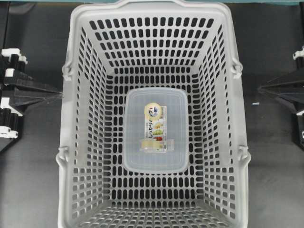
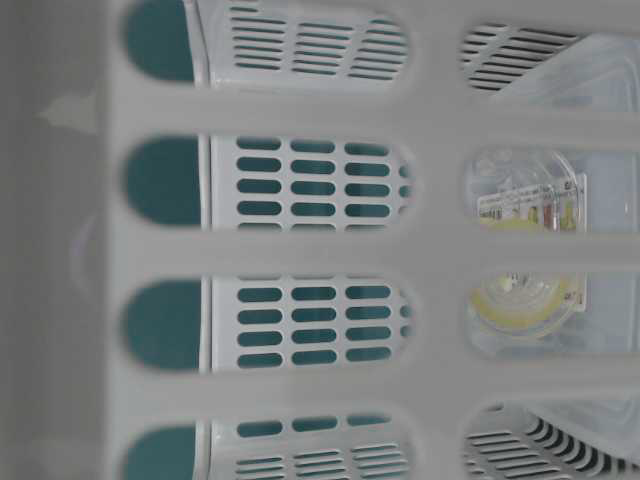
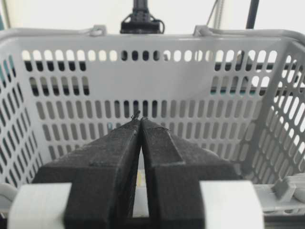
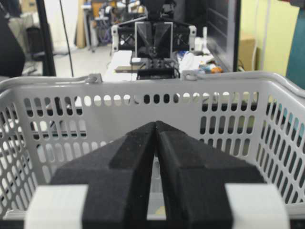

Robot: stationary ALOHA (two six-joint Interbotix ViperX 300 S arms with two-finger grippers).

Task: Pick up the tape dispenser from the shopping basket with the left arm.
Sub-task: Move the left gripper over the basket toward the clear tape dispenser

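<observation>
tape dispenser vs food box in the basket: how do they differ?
Size: the tape dispenser is far smaller than the food box.
Pose: the food box lies flat on the basket floor; the tape dispenser sits on its lid.
Look: the dispenser holds a cream-yellow roll; the box carries a printed label.
Shared: both are see-through plastic, untouched by either tool.

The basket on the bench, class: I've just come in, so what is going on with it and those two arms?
Nothing is being handled yet. The shopping basket sits between the two arms, and inside it a clear food box lies flat on the floor with the small tape dispenser resting on its lid. The left gripper and right gripper both sit outside the basket walls, their fingers closed together and holding nothing. The pick-up has not started.
</observation>
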